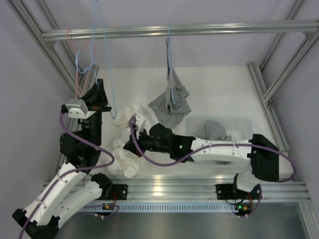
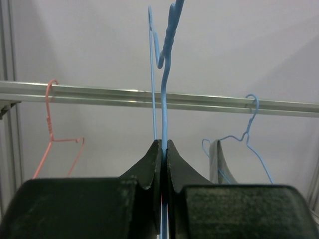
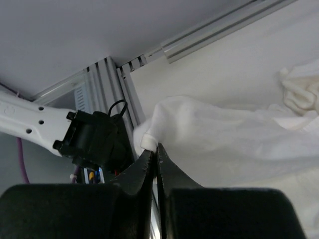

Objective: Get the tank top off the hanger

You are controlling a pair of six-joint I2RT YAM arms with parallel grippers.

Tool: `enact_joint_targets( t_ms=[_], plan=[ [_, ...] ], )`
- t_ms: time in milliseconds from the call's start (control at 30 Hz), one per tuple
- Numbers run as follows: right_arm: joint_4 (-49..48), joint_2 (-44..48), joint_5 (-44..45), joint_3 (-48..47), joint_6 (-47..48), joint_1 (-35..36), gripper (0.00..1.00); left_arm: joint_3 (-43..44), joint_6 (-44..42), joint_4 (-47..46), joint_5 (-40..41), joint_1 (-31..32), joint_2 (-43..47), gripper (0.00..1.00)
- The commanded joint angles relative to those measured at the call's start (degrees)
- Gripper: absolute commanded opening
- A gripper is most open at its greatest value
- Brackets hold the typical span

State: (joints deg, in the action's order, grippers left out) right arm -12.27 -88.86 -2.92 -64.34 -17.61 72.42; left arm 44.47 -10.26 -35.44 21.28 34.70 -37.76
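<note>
Tank top bunched on the table, both claws clamped

Cloth first: the white tank top (image 1: 124, 149) lies crumpled on the table (image 1: 214, 84) in front of the left arm, between the two grippers. The right gripper (image 3: 154, 148) reaches across from the right side, its fingers pressed together on a folded edge of the white fabric, which stretches away from the tips in the right wrist view. The left gripper (image 2: 163, 145) is raised beside the left frame post, jaws closed tight on the wire of a blue hanger (image 2: 163, 107); the wire runs straight up out of the jaws past the rail (image 2: 99, 93). Whether any part of that hanger still sits inside the tank top cannot be told from these views.

A pink hanger (image 2: 49, 119) hangs on the rail to the left. Further right, a grey garment (image 1: 172, 107) hangs from a second blue hanger (image 2: 254, 124). A clear bin (image 1: 241, 121) holding grey cloth stands on the table's right side, beside the right arm
</note>
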Motion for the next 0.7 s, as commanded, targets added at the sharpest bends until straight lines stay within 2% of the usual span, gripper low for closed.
enact_joint_targets(
  t_ms=[0, 33, 67, 100, 133, 167, 200, 233, 300, 400, 433, 533, 567, 600, 667],
  plan=[
    [1.55, -5.44, 6.68, -2.03, 1.96, 0.79, 0.0, 4.02, -0.65, -0.12, 5.95, 0.02, -2.4, 0.0],
    [1.03, -6.23, 8.09, -1.15, 1.35, 0.79, 0.0, 10.83, 0.58, 6.11, 6.93, 0.02, -3.19, 0.0],
    [0.76, -6.59, 11.5, -0.53, -0.31, 0.79, 0.0, 13.69, 3.29, 11.74, 7.63, 0.02, -4.59, 0.0],
    [2.33, -6.94, 13.79, -0.7, -1.02, 0.79, 0.0, 16.15, 5.15, 21.63, 8.16, 0.02, -5.04, 0.0],
    [3.65, -8.25, 16.08, -1.14, -1.55, 0.79, 0.0, 19.66, 6.64, 25.73, 9.47, 0.02, -5.22, 0.0],
    [4.79, -9.04, 20.19, -1.66, -1.55, 0.79, 0.0, 20.65, 9.96, 29.86, 10.01, 0.02, -4.79, 0.0],
    [5.93, -9.75, 21.97, -1.84, -1.73, 0.7, 0.0, 21.18, 12.43, 37.3, 10.45, 0.02, -3.91, 0.0],
    [5.77, -11.06, 22.86, -1.41, -1.82, 0.44, 0.0, 21.27, 15.42, 40.25, 10.71, 0.02, -1.29, 0.0],
    [5.24, -12.82, 22.26, -0.62, -2.52, -0.17, 0.0, 19.87, 17.29, 44.12, 10.28, 0.02, 2.06, 0.0],
    [4.37, -18.18, 18.4, -1.84, -3.14, -1.32, 0.0, 21.97, 20.1, 54.92, 10.71, 0.02, 7.08, 0.0],
    [4.45, -21.24, 16.99, -2.54, -3.05, -1.41, 0.0, 23.02, 21.58, 61.3, 10.8, 0.02, 8.3, 0.0],
    [4.45, -25.29, 15.23, -4.65, -3.92, -1.84, 0.02, 27.59, 24.05, 70.92, 8.61, 0.02, 7.79, 0.0],
    [4.36, -25.75, 14.27, -5.18, -4.19, -2.11, 0.06, 28.39, 24.58, 76.43, 6.43, 0.11, 7.27, 0.0],
    [4.36, -25.75, 14.08, -5.27, -4.54, -2.37, 0.23, 29.96, 25.02, 79.1, 4.84, 0.02, 6.65, 0.0],
    [4.36, -23.91, 14.6, -3.79, -4.98, -2.99, 0.49, 31.29, 25.81, 85.24, 0.72, 0.02, 4.72, 0.0]
  ],
)
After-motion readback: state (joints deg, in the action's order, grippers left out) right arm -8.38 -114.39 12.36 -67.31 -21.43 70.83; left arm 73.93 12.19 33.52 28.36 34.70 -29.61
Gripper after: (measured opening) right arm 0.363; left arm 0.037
